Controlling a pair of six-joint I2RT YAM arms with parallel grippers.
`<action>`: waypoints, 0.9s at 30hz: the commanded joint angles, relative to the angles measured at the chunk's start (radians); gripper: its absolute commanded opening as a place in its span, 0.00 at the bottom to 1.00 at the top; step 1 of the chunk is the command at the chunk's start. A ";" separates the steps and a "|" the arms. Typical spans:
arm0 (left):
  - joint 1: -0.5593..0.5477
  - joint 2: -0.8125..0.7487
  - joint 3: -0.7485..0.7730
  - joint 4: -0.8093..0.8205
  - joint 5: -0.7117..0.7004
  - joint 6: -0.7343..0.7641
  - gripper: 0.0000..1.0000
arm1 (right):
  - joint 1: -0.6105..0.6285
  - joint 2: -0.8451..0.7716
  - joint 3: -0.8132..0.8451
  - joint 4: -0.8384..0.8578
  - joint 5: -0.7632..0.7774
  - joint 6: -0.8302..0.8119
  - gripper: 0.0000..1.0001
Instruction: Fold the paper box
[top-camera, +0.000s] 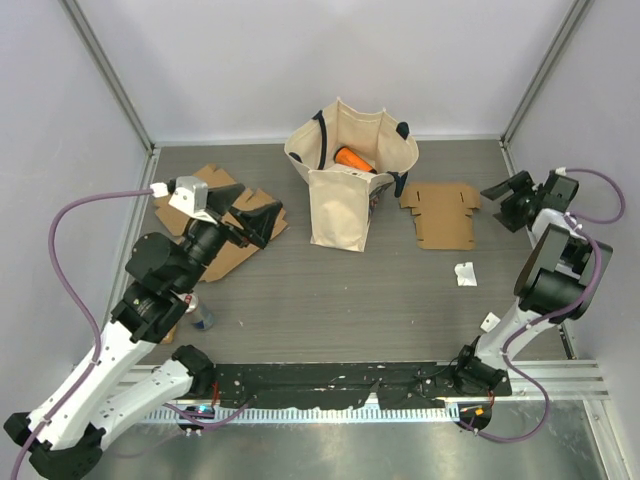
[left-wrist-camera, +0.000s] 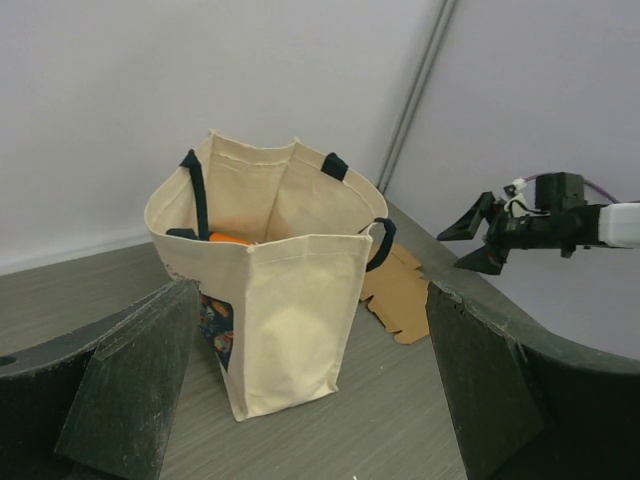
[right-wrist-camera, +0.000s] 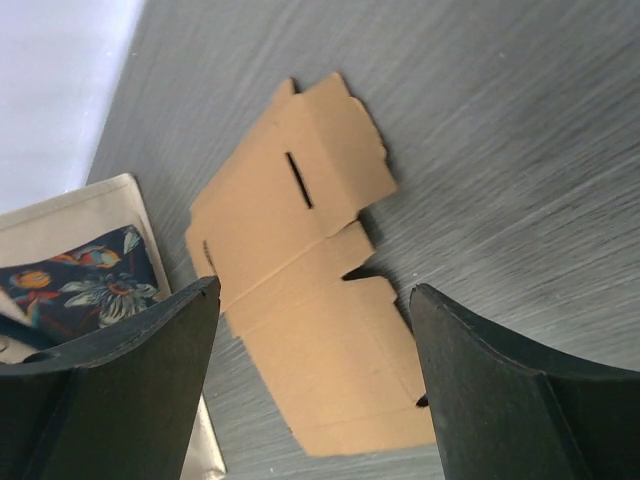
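A flat unfolded brown cardboard box blank (top-camera: 441, 212) lies on the table right of the bag; it shows in the right wrist view (right-wrist-camera: 315, 300) and partly in the left wrist view (left-wrist-camera: 400, 290). More flat cardboard (top-camera: 225, 225) lies at the left under my left arm. My right gripper (top-camera: 510, 200) is open and empty, just right of the blank and above it. My left gripper (top-camera: 258, 217) is open and empty, over the left cardboard, facing the bag.
A cream canvas tote bag (top-camera: 345, 185) stands at the back middle with an orange object (top-camera: 353, 159) inside. A small white crumpled scrap (top-camera: 465, 274) lies right of centre. A small can (top-camera: 201, 316) stands by the left arm. Walls enclose the table.
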 joint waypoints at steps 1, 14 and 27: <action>-0.046 0.012 0.020 0.023 -0.003 0.020 1.00 | -0.002 0.055 -0.067 0.259 -0.052 0.131 0.81; -0.060 0.038 0.019 0.018 -0.011 0.026 1.00 | 0.030 0.234 -0.201 0.662 0.060 0.418 0.69; -0.060 0.076 0.019 0.012 -0.018 0.030 0.99 | 0.110 0.394 -0.173 1.001 0.135 0.595 0.30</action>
